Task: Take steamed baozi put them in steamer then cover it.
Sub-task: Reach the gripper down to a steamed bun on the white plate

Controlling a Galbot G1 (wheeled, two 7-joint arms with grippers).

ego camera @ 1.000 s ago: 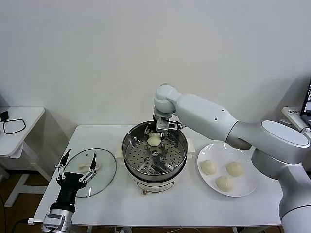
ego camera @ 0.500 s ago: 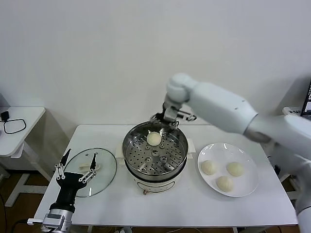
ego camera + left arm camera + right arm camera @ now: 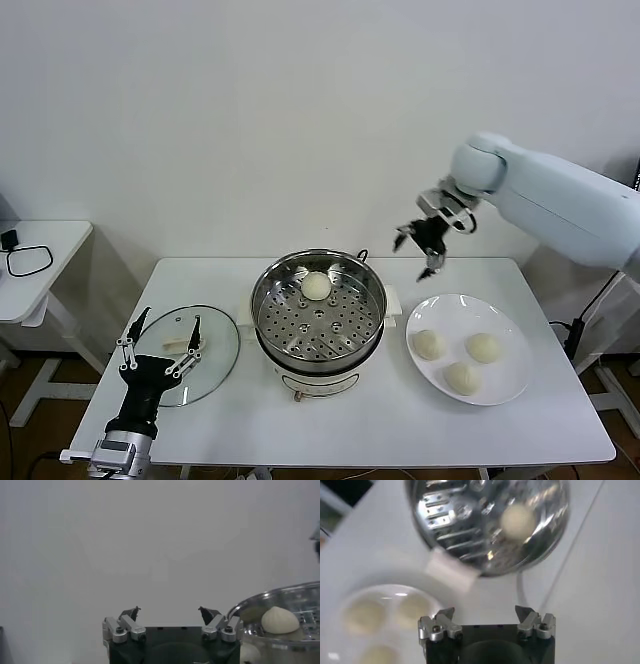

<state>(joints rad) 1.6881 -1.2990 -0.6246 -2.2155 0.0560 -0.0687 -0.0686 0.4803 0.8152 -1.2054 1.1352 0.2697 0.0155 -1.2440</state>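
The steamer (image 3: 268, 290) stands mid-table on its cream base, and one steamed baozi (image 3: 316, 286) lies at the back of its perforated floor. Three more baozi (image 3: 429, 344) (image 3: 484, 347) (image 3: 461, 377) rest on the white plate (image 3: 450, 312) to its right. My right gripper (image 3: 425, 245) hangs open and empty in the air behind the gap between steamer and plate. Its wrist view looks down on the steamer (image 3: 470, 525), the baozi (image 3: 518, 520) inside and the plate (image 3: 350, 597). My left gripper (image 3: 160, 345) is open and empty over the glass lid (image 3: 215, 350).
The glass lid with its white handle lies flat on the table left of the steamer. The left wrist view shows the steamer rim (image 3: 270, 597) and the baozi (image 3: 280, 620) beyond the left gripper (image 3: 170, 613). A side table with a cable (image 3: 28, 260) stands far left.
My right gripper has risen out of the steamer and swung right toward the plate, leaving the baozi on the steamer floor. The left arm has not moved.
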